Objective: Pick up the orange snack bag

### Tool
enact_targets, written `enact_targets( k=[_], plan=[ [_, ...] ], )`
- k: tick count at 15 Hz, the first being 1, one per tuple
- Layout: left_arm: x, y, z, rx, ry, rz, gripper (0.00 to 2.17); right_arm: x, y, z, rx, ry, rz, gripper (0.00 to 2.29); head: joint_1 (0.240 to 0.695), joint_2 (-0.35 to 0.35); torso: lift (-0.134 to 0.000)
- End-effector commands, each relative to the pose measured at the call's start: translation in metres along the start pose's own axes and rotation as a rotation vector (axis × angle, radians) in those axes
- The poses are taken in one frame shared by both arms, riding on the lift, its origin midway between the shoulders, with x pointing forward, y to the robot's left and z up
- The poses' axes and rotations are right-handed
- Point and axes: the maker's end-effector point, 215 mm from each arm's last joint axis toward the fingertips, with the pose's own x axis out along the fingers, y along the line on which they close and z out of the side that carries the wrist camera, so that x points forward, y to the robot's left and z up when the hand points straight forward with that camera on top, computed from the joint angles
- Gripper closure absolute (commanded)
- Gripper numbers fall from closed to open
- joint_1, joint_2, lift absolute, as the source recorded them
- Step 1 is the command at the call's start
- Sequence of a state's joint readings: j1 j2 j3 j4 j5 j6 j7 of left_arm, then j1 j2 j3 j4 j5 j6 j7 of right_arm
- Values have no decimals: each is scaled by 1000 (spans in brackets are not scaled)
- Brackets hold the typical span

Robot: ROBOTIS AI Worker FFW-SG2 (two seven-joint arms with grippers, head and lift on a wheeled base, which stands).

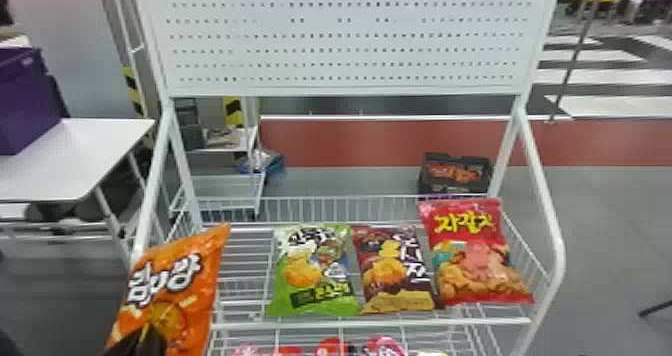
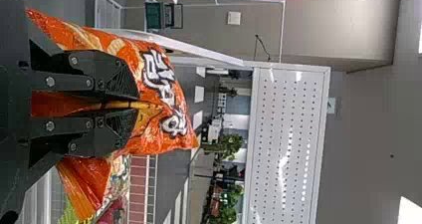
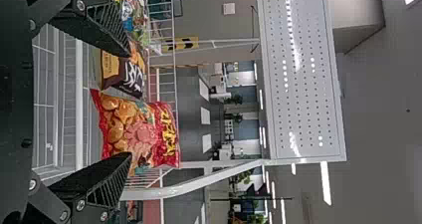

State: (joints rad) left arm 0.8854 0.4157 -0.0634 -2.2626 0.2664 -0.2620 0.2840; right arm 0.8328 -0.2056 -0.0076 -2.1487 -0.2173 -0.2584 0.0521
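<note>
4 snack bags: 1 orange snack bag [image 1: 175, 280] in the left end effector [image 1: 142, 336]; to the right of that end effector, 1 green bag [image 1: 312, 272], 1 brown bag [image 1: 392, 272], 1 red bag [image 1: 475, 260]. Ahead of it, 1 pegboard [image 1: 345, 42], 1 crate [image 1: 447, 186]; ahead and left, 1 purple box [image 1: 25, 100], 1 desk [image 1: 90, 155].

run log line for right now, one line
left gripper: shut on orange snack bag | right gripper: open, empty | green bag: on rack
</note>
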Motion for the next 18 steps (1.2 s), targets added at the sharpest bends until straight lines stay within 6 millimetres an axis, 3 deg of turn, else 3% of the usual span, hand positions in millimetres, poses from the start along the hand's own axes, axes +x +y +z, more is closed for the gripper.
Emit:
enact_targets(
  k=[1, 6, 18],
  plan=[
    [-15, 4, -2, -9, -15, 7, 994, 1, 0, 0, 0, -2, 0, 194, 499, 0, 0],
    [-23, 12, 5, -14, -45, 23, 994, 1, -1, -1, -1, 0, 0, 194, 499, 0, 0],
    [-26, 10, 5, -23, -46, 21, 994, -3, 3, 6, -2, -12, 9, 194, 499, 0, 0]
  ],
)
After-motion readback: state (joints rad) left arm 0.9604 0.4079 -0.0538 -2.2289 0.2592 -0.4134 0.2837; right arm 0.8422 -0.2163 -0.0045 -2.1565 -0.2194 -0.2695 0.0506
